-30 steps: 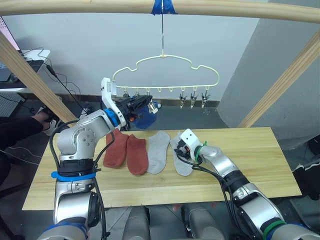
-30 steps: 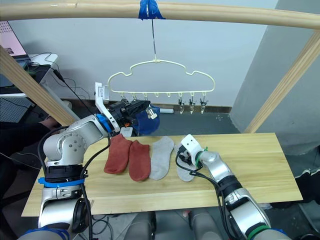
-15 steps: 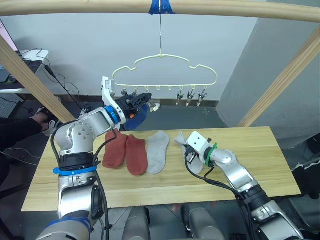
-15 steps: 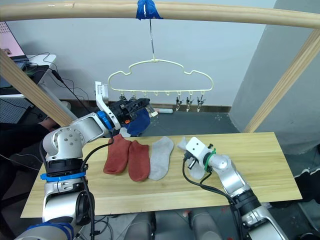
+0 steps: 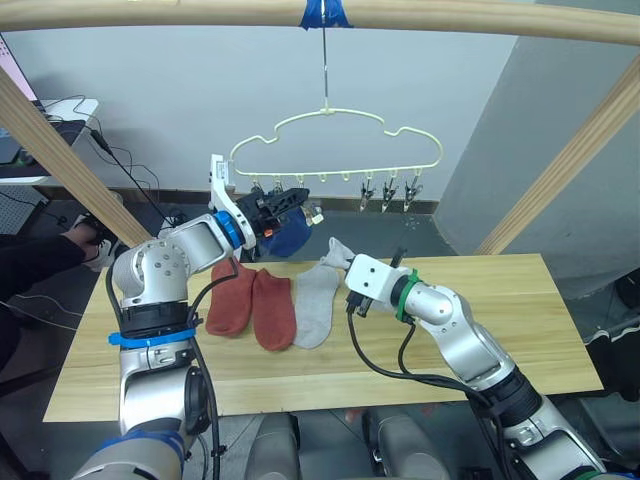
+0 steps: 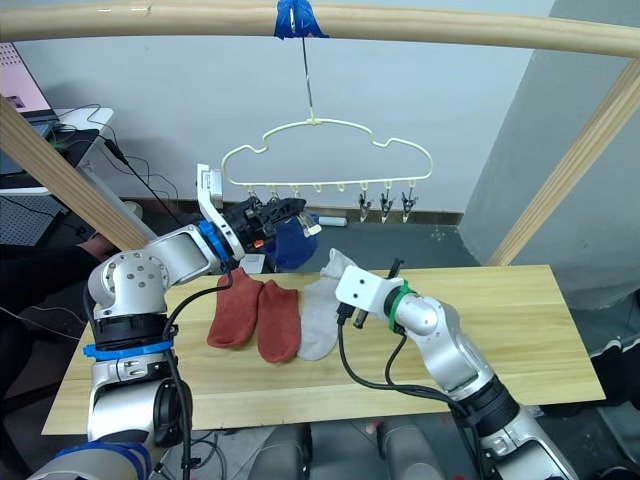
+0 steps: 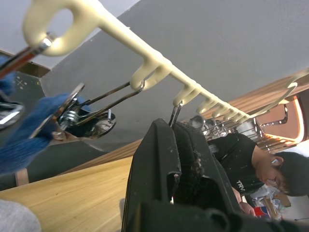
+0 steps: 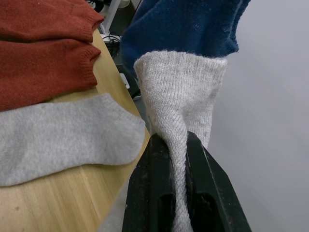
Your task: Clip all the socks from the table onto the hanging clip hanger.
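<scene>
The right gripper [image 8: 179, 193] is pinched on 1 light grey knit sock [image 6: 335, 264], lifted off the light-wood table [image 5: 520, 320]. The left gripper [image 5: 285, 203] squeezes 1 silver clip [image 7: 175, 115] on the pale-yellow wire hanger [image 5: 335, 140]. Feed the cuff squarely between the clip's open ends beside the hung blue sock [image 5: 287, 238] before releasing.

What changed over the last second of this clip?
The right gripper lifted one grey sock off the table and swung it left, toward the clip hanger. The left gripper stays at the clips; two red socks and one grey sock lie unmoved.
</scene>
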